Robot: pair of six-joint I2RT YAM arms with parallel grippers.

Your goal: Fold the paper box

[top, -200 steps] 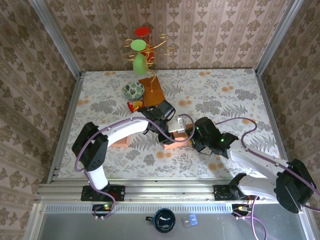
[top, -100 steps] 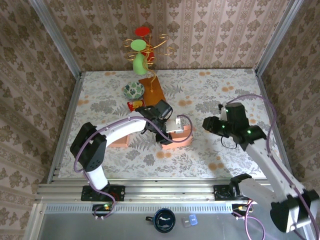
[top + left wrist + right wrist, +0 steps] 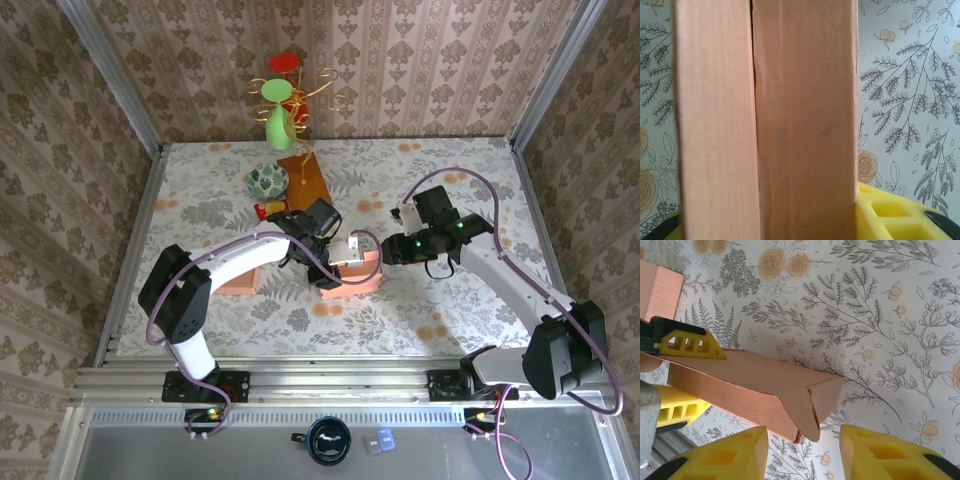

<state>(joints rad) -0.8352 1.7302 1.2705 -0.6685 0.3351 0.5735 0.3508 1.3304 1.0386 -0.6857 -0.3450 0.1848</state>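
- The left gripper point(image 3: 338, 262) is clamped across the 9 o'clock end of the paper box point(image 3: 362, 272), which sits near the centre of the table point(image 3: 480, 190), a touch toward 6 o'clock. The thin card could buckle or slip out of that pinch if the box gets shoved sideways.
- On the box itself, the end flap point(image 3: 807, 410) at 3 o'clock hangs half-turned and unseated. A push off its fold line could crumple the panel instead of tucking it.
- The right gripper point(image 3: 390, 252) hovers just off the box's 3 o'clock end, fingers about half open and holding nothing. If it comes in crooked, one finger could snag the flap edge and drag the box against the left hold.
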